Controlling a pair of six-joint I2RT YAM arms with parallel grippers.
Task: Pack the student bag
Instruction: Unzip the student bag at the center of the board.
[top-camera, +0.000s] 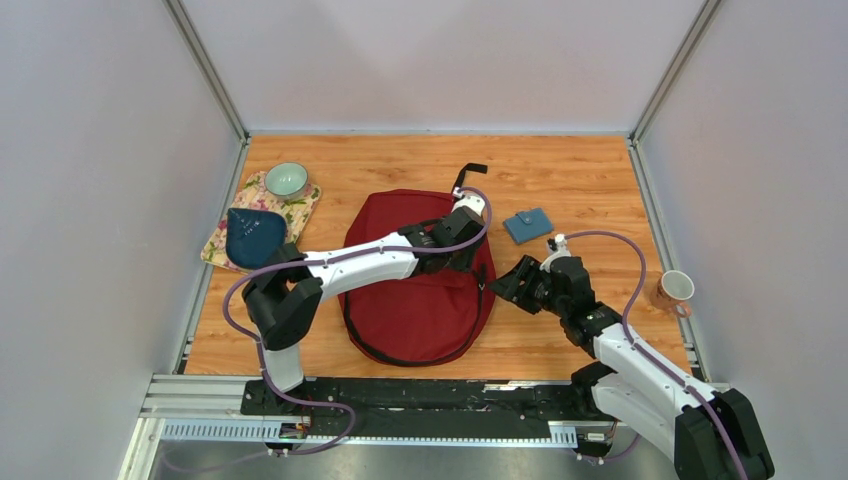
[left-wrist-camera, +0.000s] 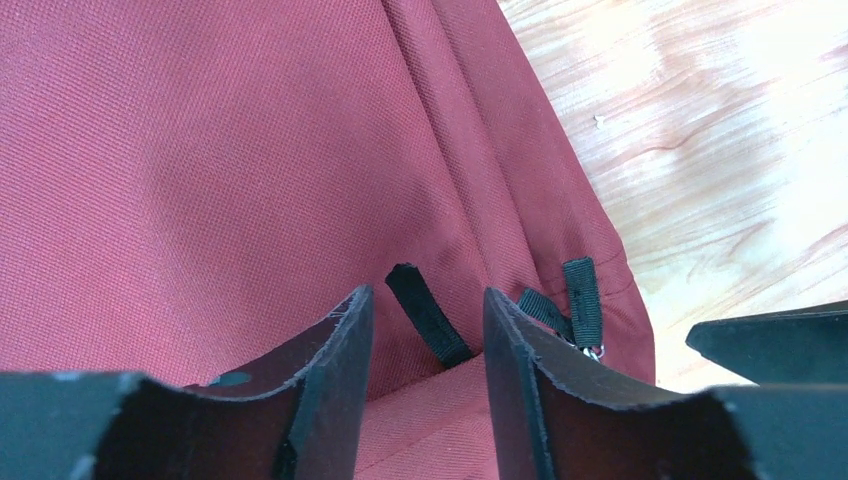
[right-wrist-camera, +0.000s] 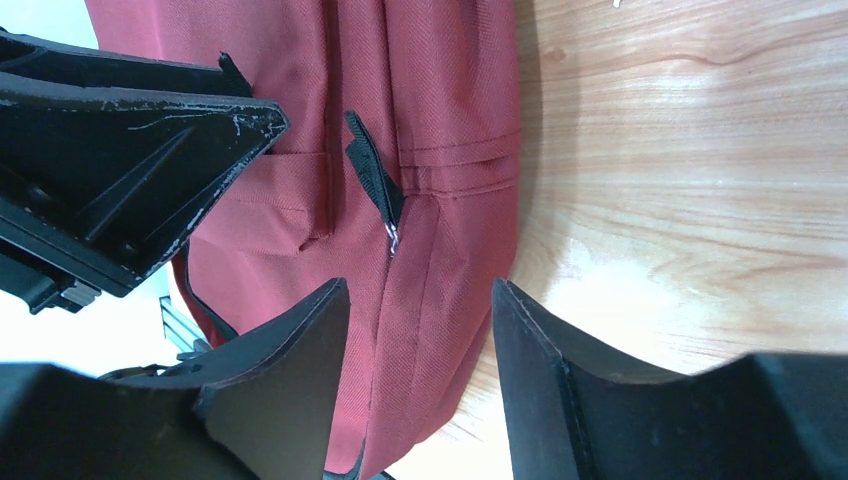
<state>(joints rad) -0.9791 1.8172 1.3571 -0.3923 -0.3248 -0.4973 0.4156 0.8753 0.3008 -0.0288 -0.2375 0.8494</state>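
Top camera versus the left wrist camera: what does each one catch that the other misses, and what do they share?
Only the top view: the whole student bag, a bowl on a floral cloth, a dark blue pouch, a small blue wallet, a mug and both arms. Only the left wrist view: black zipper pulls close up, another lying between the parted fingers of the left gripper. Both: the bag's red fabric and the wooden table.
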